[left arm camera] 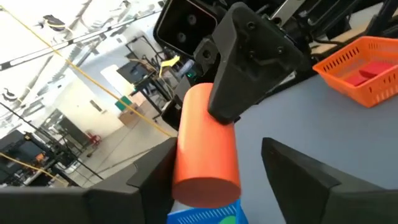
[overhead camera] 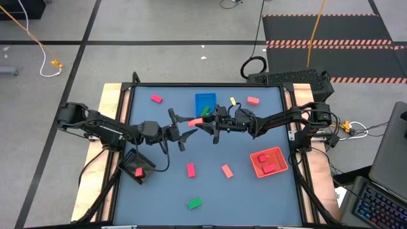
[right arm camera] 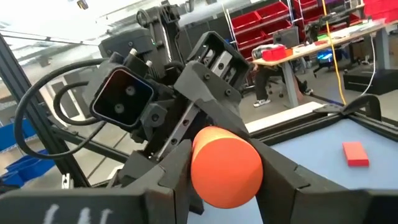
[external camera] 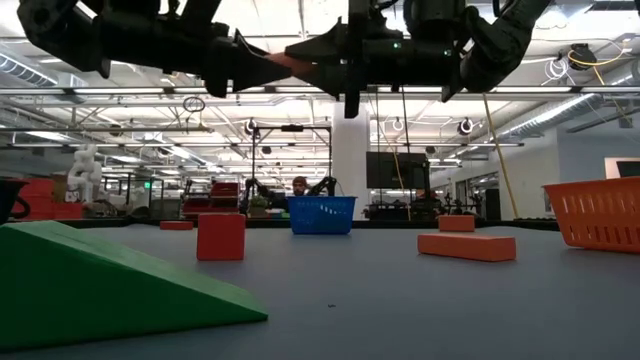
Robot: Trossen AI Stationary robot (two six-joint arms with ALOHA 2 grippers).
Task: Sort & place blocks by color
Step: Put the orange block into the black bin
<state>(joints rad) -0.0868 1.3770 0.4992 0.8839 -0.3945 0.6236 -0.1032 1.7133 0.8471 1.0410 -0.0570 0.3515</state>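
Main risk: a drop mid-air. Both arms meet above mid-table. The right gripper (right arm camera: 225, 152) clamps the salmon cylinder block (left arm camera: 205, 143), and the left gripper (left arm camera: 217, 149) stands wide on either side of it, not yet pinching. If the right lets go before the left closes, the round piece would likely fall, roll across the table (overhead camera: 254, 197), and perhaps go off the edge.

Lesser risk: the fingers are crowded close together, so a skewed closing could knock the block askew or catch the other finger.

Count:
- Three trays: blue tray (overhead camera: 205, 100), red tray (overhead camera: 267, 163), black tray (overhead camera: 136, 168).
- Blocks, about ten:
  - held: one
  - in the red tray: two
  - in the black tray: one
  - green block (overhead camera: 194, 203), with another green at the blue tray's edge
  - loose pink or salmon: four
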